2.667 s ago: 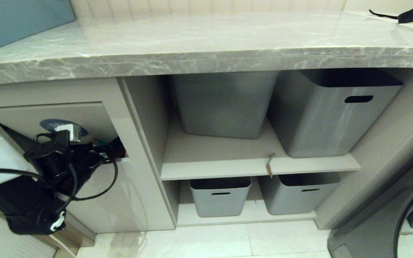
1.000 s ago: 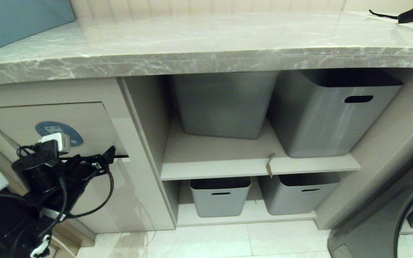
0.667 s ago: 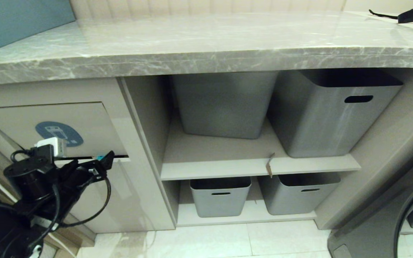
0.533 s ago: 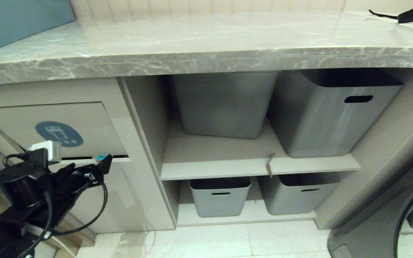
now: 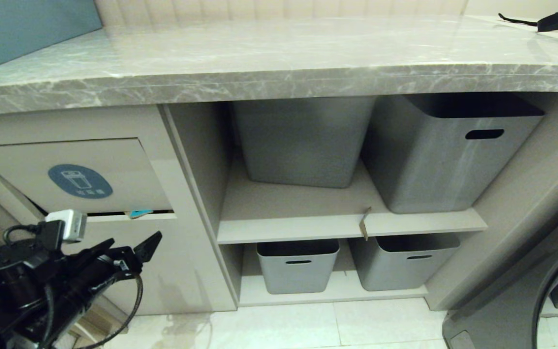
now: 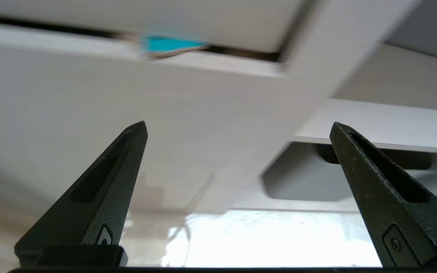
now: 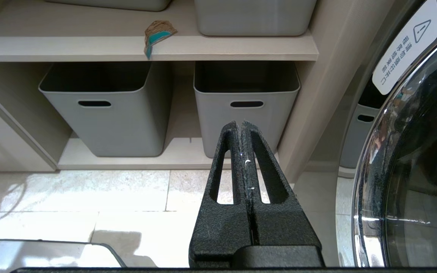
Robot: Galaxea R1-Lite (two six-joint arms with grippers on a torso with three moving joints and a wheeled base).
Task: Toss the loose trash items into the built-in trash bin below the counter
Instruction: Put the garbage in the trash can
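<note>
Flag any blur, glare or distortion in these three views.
Left wrist view: the teal scrap at the flap slot is smeared, the cabinet streaked. Head view: glossy sheen on the counter, its front edge bowed. Right wrist view: sharp; bright glare on the floor tiles, reflections in the washer door glass.

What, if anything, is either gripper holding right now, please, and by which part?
Nothing is held. The left gripper is open and empty, below the beige tilting bin flap, where a teal-sided cardboard scrap pokes out. The right gripper is shut on nothing.
</note>
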